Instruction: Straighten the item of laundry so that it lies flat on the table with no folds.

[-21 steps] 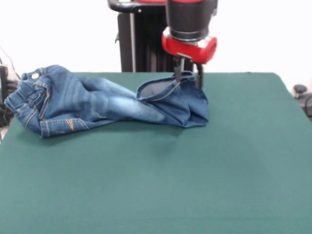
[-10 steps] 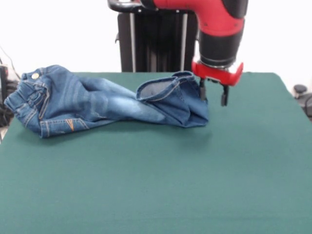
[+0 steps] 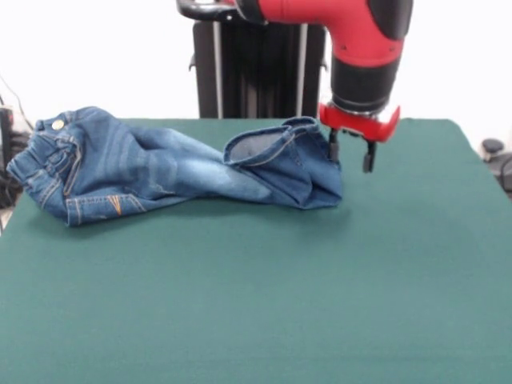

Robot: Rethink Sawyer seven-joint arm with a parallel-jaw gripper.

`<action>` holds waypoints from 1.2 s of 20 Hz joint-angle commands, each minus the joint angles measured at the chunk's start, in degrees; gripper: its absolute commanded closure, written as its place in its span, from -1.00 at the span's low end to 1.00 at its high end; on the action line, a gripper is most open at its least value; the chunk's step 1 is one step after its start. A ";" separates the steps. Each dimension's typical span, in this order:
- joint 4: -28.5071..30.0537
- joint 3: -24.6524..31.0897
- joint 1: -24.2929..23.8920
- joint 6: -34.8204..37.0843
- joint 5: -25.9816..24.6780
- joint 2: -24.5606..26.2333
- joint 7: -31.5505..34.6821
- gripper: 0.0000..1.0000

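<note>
The item of laundry (image 3: 160,168), a small pair of blue denim jeans, lies crumpled across the far left part of the green table (image 3: 264,304). Its waistband with a metal button sits at the far left. The legs run right and end in a folded-back hem bunched near the table's middle. My gripper (image 3: 350,154) hangs just right of that bunched hem, a little above the cloth. It is open, its two dark fingers apart, with nothing between them. One finger stands close beside the denim edge.
The robot's black pedestal (image 3: 248,72) rises behind the table's far edge. A dark object (image 3: 496,160) sits off the table at the right edge. Bare green cloth spreads over the near half and right side.
The gripper has moved right, off the denim. In the last half second it barely shifted. The jeans lie as before.
</note>
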 commanded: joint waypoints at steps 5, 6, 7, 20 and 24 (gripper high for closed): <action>-4.86 -8.12 4.41 10.80 -4.42 -6.99 5.39 -1.00; -4.94 -8.31 4.12 11.01 -4.67 -7.26 5.06 -1.00; -4.84 -8.41 3.93 11.23 -4.87 -7.62 4.86 -1.00; 0.31 -8.03 -1.36 -3.39 -10.15 -2.71 3.05 -1.00; 2.49 -6.71 -3.10 -7.21 -11.40 -1.75 3.40 -1.00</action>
